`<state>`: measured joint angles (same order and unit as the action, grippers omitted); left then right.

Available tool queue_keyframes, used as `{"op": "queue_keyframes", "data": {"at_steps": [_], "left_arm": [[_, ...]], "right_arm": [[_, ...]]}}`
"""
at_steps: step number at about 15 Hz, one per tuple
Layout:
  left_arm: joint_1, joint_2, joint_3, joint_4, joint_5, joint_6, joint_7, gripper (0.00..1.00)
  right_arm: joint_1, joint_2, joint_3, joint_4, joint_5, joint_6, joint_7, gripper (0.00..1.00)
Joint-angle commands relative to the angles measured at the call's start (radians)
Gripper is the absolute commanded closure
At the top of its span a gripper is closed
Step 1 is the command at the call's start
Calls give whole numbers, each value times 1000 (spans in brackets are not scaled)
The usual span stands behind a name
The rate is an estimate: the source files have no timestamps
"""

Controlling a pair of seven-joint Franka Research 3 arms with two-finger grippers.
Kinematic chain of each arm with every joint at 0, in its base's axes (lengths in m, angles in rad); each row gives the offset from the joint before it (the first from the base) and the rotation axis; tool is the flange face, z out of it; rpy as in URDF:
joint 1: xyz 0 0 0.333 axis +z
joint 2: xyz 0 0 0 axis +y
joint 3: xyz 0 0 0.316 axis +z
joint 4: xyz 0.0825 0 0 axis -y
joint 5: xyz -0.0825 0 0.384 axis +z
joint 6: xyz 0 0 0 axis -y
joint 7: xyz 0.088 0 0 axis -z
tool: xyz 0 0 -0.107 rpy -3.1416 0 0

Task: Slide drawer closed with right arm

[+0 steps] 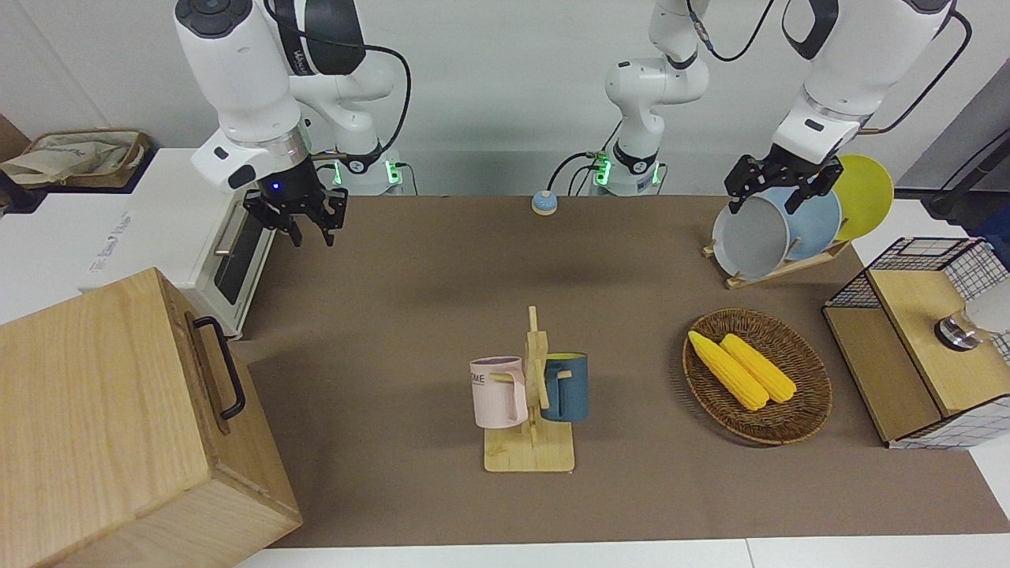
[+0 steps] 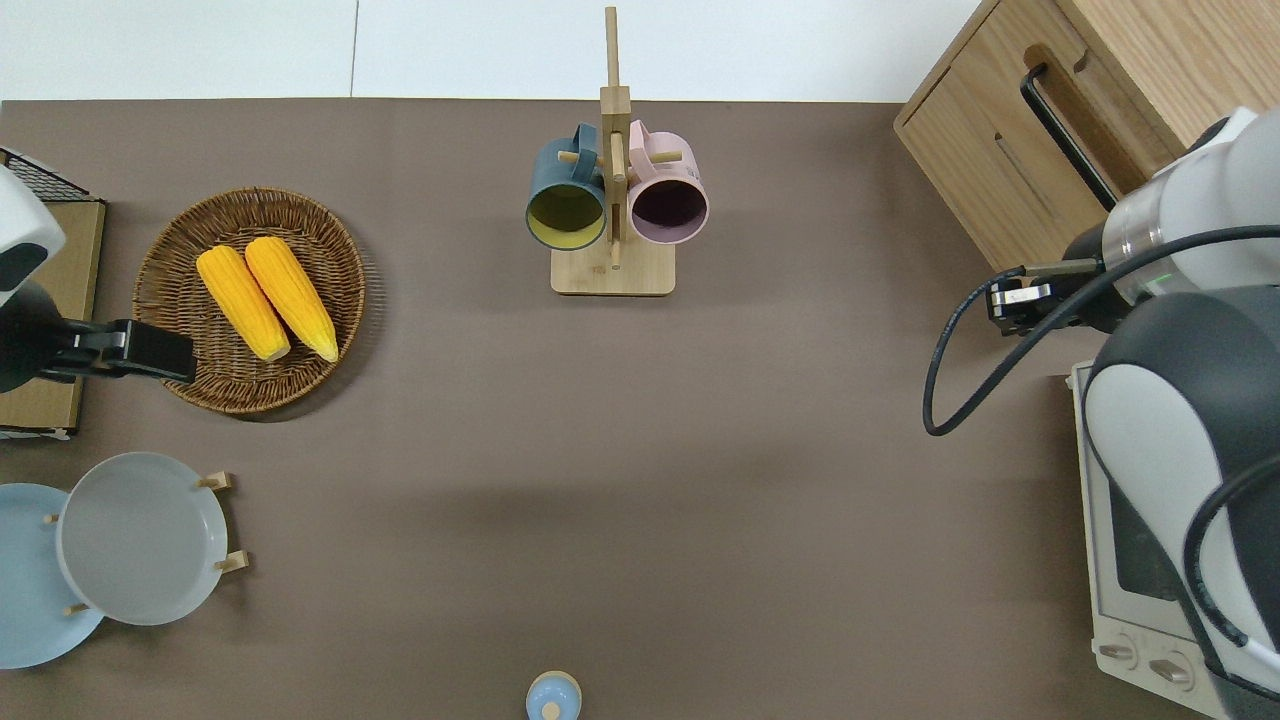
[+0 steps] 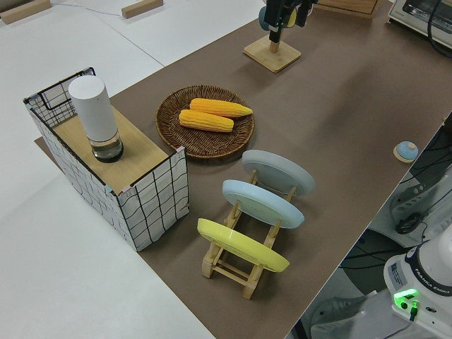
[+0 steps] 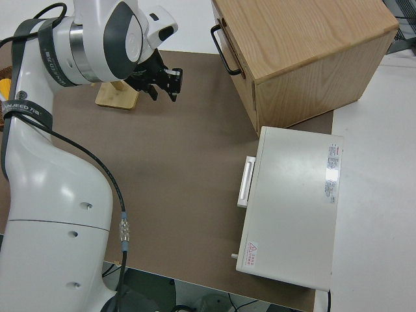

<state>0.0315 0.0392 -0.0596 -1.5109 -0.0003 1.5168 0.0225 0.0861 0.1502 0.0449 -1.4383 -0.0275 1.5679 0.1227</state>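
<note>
The light-wood cabinet (image 1: 102, 442) stands at the right arm's end of the table. Its drawer (image 1: 207, 371) carries a black bar handle (image 1: 227, 364), and the drawer front stands out slightly from the cabinet face, as the overhead view shows (image 2: 1055, 130). My right gripper (image 1: 312, 235) hangs open and empty in the air, blue wrist light on. In the overhead view the right gripper (image 2: 1015, 302) is over the brown mat, just off the cabinet's corner that faces the robots, apart from the handle (image 2: 1065, 135). The left arm is parked, its gripper (image 1: 764, 203) open.
A white toaster oven (image 1: 229, 252) sits beside the cabinet, nearer to the robots. A mug rack (image 1: 530, 394) stands mid-table. A basket with corn (image 1: 757, 375), a plate rack (image 1: 777, 229) and a wire-mesh box (image 1: 915, 347) fill the left arm's end. A small blue button (image 1: 544, 203) lies near the robots.
</note>
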Motion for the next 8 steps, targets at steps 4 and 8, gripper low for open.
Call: {"op": "queue_keyframes", "data": {"at_steps": [4, 8], "left_arm": [[4, 11, -6, 26, 17, -20, 10, 7], [4, 11, -6, 24, 17, -20, 10, 7]], "right_arm": [[-5, -9, 1, 6, -5, -8, -28, 17], [1, -12, 3, 6, -3, -11, -21, 17]]}}
